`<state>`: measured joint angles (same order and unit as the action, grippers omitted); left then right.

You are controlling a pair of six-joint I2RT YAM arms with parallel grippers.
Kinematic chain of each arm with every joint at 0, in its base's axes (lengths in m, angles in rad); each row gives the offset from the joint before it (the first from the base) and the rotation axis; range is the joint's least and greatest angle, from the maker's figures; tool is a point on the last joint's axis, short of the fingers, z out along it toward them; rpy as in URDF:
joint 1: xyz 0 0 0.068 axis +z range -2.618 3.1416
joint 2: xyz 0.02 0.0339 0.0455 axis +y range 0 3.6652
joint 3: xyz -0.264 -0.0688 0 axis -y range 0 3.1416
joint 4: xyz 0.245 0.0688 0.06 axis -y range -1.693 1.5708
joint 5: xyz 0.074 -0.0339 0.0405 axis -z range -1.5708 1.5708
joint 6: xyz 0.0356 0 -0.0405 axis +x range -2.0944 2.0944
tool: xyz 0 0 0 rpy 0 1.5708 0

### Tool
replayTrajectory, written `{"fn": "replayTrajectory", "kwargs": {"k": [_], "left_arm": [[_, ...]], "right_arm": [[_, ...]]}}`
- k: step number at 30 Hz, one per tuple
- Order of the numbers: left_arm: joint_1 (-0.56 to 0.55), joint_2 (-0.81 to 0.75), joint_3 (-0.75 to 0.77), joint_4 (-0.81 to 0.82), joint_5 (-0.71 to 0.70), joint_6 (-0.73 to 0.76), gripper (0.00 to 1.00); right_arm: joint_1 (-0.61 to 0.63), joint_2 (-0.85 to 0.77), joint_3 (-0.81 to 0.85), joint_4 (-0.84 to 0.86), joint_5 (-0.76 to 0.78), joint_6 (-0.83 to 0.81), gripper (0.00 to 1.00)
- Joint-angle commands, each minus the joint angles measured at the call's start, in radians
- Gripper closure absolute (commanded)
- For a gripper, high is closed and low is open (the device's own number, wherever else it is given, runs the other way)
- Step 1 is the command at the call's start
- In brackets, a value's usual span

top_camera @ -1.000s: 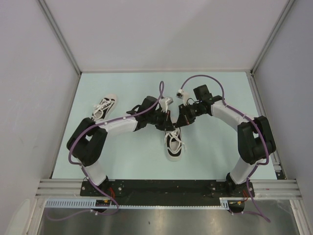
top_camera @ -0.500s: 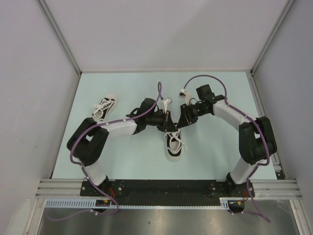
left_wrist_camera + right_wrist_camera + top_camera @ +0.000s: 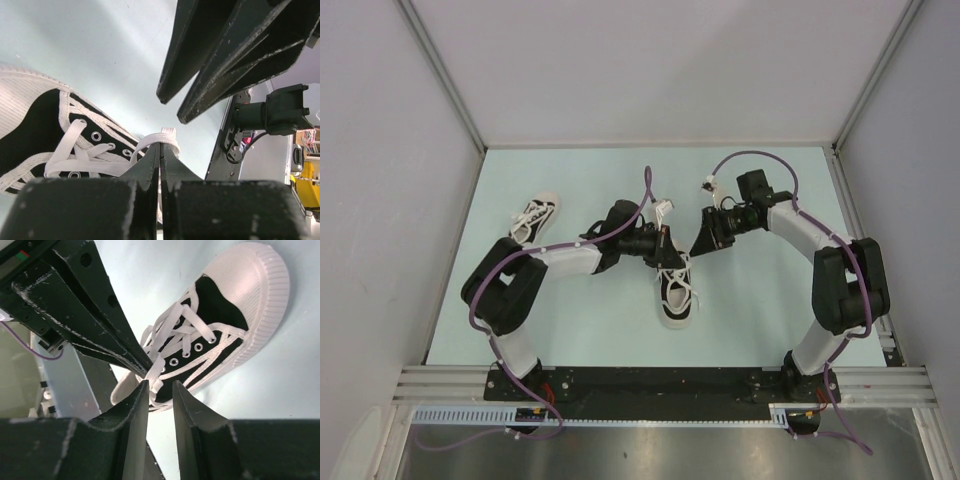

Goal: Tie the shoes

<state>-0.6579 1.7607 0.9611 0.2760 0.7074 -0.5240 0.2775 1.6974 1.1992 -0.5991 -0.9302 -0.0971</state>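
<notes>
Overhead, one shoe (image 3: 534, 219) lies alone near the left side of the pale green table (image 3: 760, 310). Its white toe points away from the arm bases, its laces are loose, and its heel end is right by the left arm's elbow. Toward the middle, the left gripper (image 3: 665, 244) reaches across to the far end of the second shoe (image 3: 675, 295), which lies with its heel toward the near edge and its laces spread untied over the tongue. In the left wrist view the two fingers are pressed flat together with no gap, and a loop of white lace (image 3: 161, 137) is pinched at their tips, drawn up from the eyelets of the black upper. Just to the right, the right gripper (image 3: 160, 386) hangs over the same end of that shoe, close beside the left one but not touching it. Its jaws stand a little apart and nothing lies between them. Below them the right wrist view shows the lacing and the ribbed toe cap.
</notes>
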Motion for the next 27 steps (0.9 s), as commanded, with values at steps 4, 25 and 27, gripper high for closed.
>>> {"fn": "replayTrajectory", "kwargs": {"k": [4, 25, 27], "left_arm": [[0.010, -0.009, 0.013, 0.034, 0.027, 0.012, 1.00], [0.021, -0.012, 0.010, 0.034, 0.037, 0.024, 1.00], [0.021, -0.013, 0.010, 0.029, 0.037, 0.025, 1.00]], "right_arm": [[-0.001, 0.022, 0.019, -0.022, -0.082, 0.060, 0.73], [-0.003, 0.096, 0.020, -0.037, -0.147, 0.085, 0.97], [-0.003, 0.094, 0.020, -0.036, -0.142, 0.085, 1.00]]}}
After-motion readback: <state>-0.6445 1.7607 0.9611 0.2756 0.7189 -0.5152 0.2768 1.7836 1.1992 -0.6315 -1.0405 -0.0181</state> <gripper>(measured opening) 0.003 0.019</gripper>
